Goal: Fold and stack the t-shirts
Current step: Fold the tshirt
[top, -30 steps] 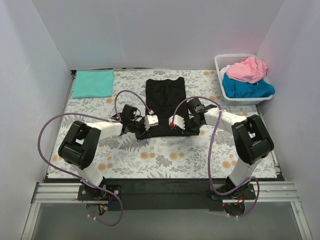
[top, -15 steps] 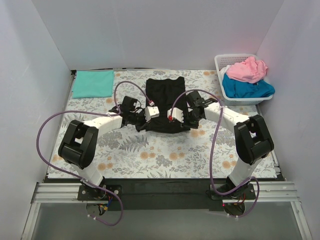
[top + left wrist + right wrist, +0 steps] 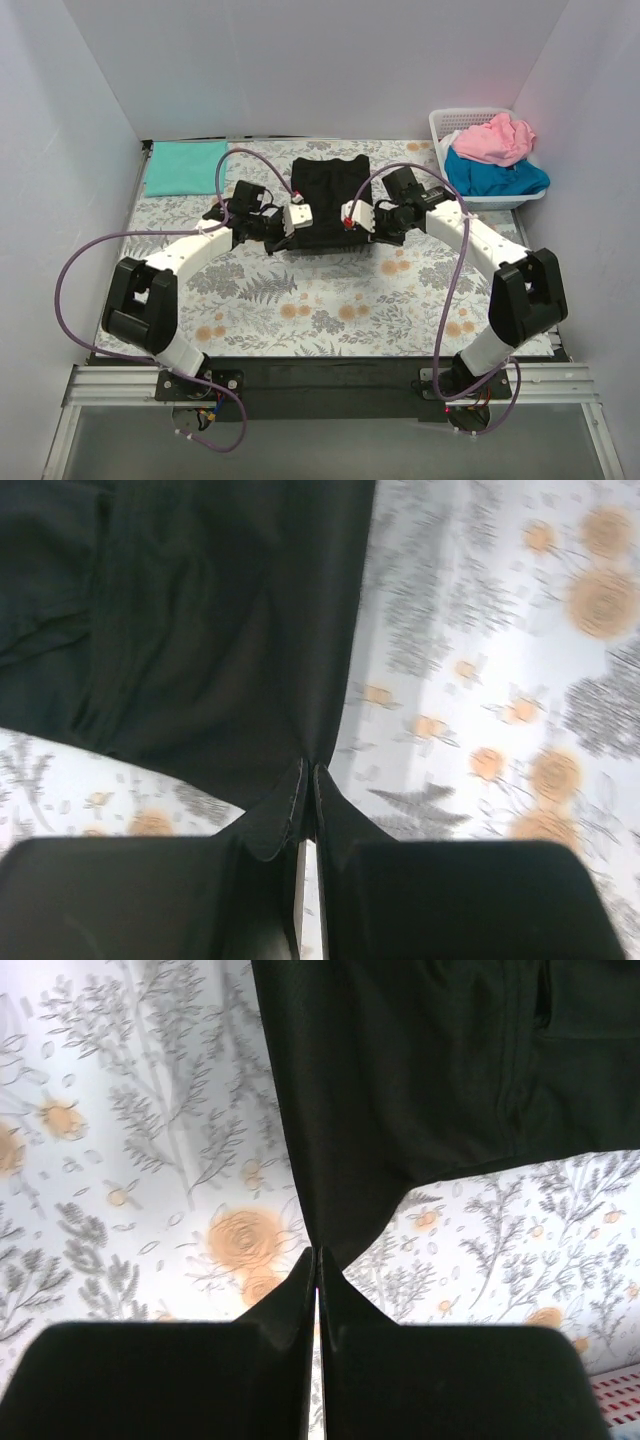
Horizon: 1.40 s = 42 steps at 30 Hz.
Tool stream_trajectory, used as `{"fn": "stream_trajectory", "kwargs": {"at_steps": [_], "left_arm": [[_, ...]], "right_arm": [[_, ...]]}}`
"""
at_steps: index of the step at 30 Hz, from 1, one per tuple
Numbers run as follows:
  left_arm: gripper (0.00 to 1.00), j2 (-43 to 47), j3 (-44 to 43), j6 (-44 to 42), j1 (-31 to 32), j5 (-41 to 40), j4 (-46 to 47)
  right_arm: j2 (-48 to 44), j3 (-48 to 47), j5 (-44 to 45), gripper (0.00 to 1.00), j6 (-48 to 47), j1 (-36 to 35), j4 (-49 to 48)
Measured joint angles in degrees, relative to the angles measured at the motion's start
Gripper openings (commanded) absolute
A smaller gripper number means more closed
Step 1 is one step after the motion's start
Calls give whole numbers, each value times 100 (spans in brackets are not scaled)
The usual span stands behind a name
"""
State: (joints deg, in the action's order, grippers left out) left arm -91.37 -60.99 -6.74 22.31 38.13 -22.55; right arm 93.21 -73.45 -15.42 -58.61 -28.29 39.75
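One of four folded so far, the mint-green t-shirt at the far left; mid-fold on the black t-shirt at centre, near corners pinched in the closed left gripper and right gripper; pink t-shirt and blue t-shirt left heaped in the basket, far right.

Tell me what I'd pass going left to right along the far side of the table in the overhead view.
mint-green t-shirt → black t-shirt → white basket, holding the pink t-shirt and the blue t-shirt
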Motion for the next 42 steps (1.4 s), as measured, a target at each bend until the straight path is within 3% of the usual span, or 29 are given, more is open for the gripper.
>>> {"fn": "stream_trajectory", "kwargs": {"at_steps": [8,13,19,32,42], "left_arm": [[0,1353,1027,-208,400,258,-811],[0,2022,1161,-63,505,717,-1626],[0,2253,1062,262,520,789,-2081],[0,111,-868,101,-157,629,-2011],[0,-2935,-3178,-83,-811,533,-1829]], "right_arm": [[-1440,1180,-264,1,210,-507,601],[-2262,1379,-511,1,472,-815,1115],[-2100,962,-562,1,501,-807,1394],[-374,-457,-575,1,-321,52,1460],[2704,-3042,-739,1,-732,684,1349]]}}
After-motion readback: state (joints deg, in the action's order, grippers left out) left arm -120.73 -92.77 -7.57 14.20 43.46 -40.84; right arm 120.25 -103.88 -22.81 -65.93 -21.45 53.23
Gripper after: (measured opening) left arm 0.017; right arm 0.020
